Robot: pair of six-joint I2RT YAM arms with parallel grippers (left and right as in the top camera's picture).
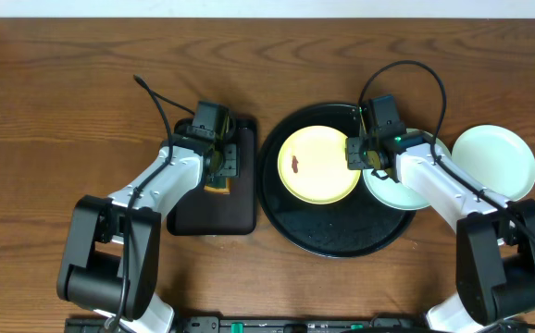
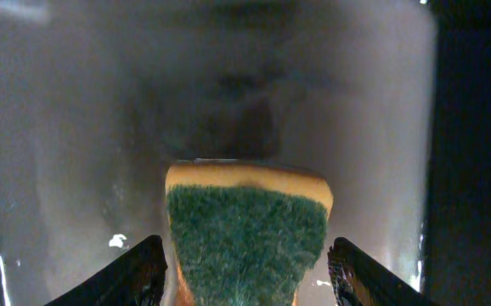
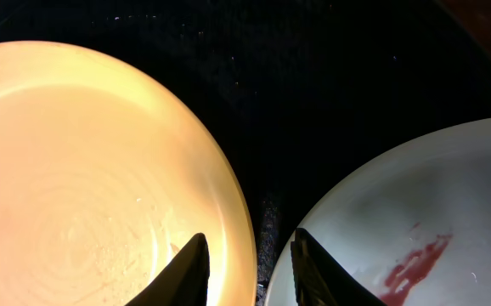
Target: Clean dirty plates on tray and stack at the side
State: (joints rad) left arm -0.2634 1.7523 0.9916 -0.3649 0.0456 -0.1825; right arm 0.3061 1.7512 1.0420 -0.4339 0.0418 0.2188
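The round black tray holds the pale yellow plate, which has a brown smear. A mint-green plate lies on the tray's right side, partly under my right arm. A second mint-green plate sits on the table to the right of the tray. My right gripper is open and low over the gap between the two plates. In the right wrist view, the gripper has one finger over the yellow plate and the other over the smeared mint plate. My left gripper is open.
A rectangular black tray left of the round tray holds a yellow-and-green sponge. The open left fingers sit either side of the sponge with small gaps. Brown wooden table lies all around.
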